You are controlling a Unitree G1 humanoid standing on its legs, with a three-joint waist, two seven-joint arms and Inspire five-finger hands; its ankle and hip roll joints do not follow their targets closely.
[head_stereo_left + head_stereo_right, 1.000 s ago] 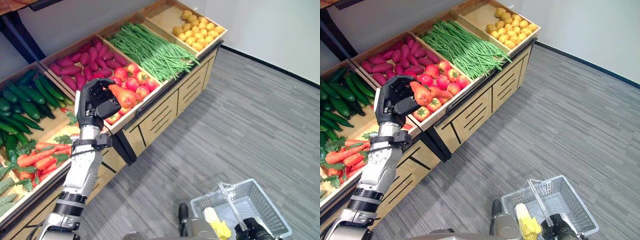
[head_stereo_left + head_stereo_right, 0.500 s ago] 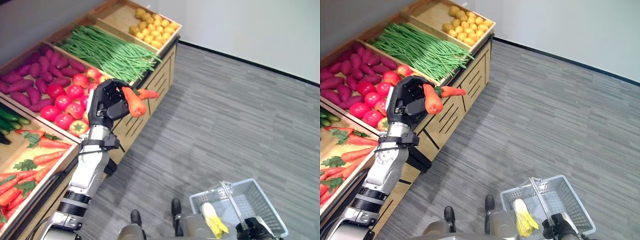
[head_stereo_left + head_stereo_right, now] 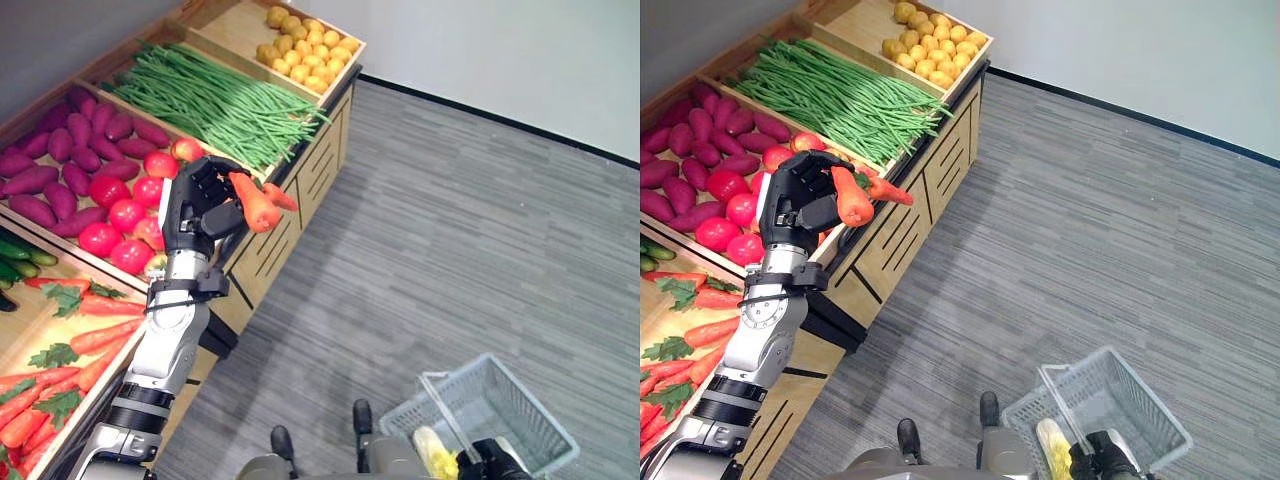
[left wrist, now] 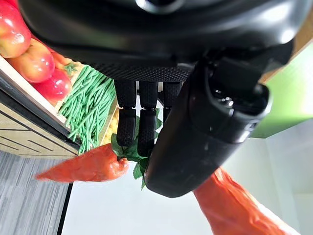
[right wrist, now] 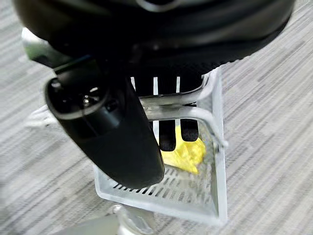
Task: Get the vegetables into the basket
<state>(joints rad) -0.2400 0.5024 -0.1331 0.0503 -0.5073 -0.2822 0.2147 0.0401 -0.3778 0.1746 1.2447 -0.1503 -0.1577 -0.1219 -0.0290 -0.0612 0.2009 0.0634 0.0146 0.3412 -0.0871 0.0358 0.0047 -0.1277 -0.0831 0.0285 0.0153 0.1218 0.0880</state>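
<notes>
My left hand (image 3: 198, 207) is raised in front of the produce stand, shut on two orange carrots (image 3: 257, 203) by their leafy tops. The carrots (image 4: 84, 166) stick out past its fingers, over the stand's front edge. Low down on the right, my right hand (image 3: 497, 463) is shut on the handle (image 5: 172, 110) of a pale plastic basket (image 3: 528, 408), which hangs tilted just above the floor. A white vegetable with yellow leaves lies inside the basket.
The wooden stand along the left holds crates of potatoes (image 3: 305, 40), green beans (image 3: 215, 100), tomatoes (image 3: 118, 210), sweet potatoes (image 3: 60, 150) and carrots (image 3: 70, 350). Grey carpet floor (image 3: 470, 230) lies between stand and basket.
The camera has shifted. My left hand still holds the carrots, now a little lower and nearer the stand. The basket hangs more tilted in my right hand.
</notes>
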